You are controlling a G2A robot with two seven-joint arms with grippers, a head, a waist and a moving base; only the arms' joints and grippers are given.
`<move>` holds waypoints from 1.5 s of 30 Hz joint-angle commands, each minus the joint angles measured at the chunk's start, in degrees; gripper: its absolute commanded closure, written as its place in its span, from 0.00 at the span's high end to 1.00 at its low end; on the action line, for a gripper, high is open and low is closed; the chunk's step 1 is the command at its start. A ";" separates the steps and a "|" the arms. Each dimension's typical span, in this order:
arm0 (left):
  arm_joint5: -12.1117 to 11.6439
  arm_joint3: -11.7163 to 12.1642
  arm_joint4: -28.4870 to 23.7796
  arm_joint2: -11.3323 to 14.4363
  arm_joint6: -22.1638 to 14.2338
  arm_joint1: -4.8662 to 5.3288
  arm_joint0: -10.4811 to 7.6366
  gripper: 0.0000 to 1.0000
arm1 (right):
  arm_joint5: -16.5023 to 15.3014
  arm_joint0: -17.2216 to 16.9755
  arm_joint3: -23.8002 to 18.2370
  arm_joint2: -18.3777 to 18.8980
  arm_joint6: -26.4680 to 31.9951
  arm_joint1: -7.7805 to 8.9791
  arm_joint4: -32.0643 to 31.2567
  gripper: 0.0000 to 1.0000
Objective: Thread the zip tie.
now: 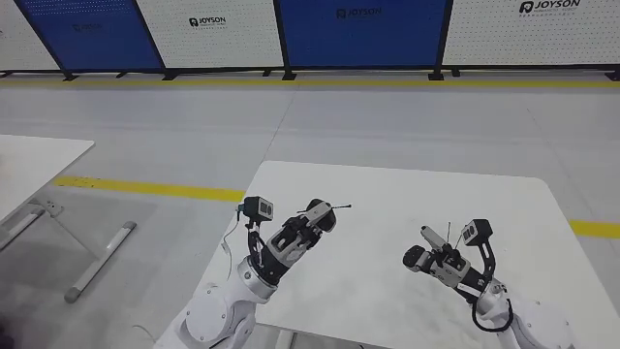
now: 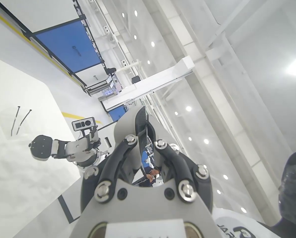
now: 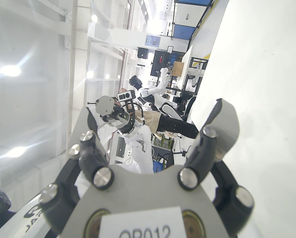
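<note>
My left gripper [image 1: 320, 215] hovers over the left part of the white table [image 1: 387, 189], shut on a thin black zip tie [image 1: 339, 206] whose end pokes out sideways. In the left wrist view the fingers [image 2: 138, 130] press together. My right gripper [image 3: 155, 115] hangs over the table's right part, open, with nothing between its fingers. Two more black zip ties [image 2: 19, 121] lie side by side on the table beyond the right gripper [image 2: 40, 147]. The right wrist view shows the left gripper [image 3: 105, 105] farther off.
A second white table [image 1: 29, 160] stands at the left across a floor gap. Blue and white panels [image 1: 363, 10] line the back of the room. A yellow floor line [image 1: 145, 187] runs behind the table.
</note>
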 commanded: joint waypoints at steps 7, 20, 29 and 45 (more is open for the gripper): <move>3.57 4.23 4.10 1.89 -1.89 0.04 -0.87 0.00 | 0.00 0.00 0.00 0.00 0.00 0.00 0.00 1.00; 2.69 15.05 13.41 9.10 -1.16 -0.66 -5.65 0.00 | 0.00 0.00 0.00 0.00 0.00 0.00 0.00 1.00; 2.69 15.05 13.41 9.10 -1.16 -0.66 -5.65 0.00 | 0.00 0.00 0.00 0.00 0.00 0.00 0.00 1.00; 1.39 12.40 6.51 7.20 -5.75 -0.23 -4.12 0.00 | 0.00 0.00 0.00 0.00 0.00 0.00 0.00 1.00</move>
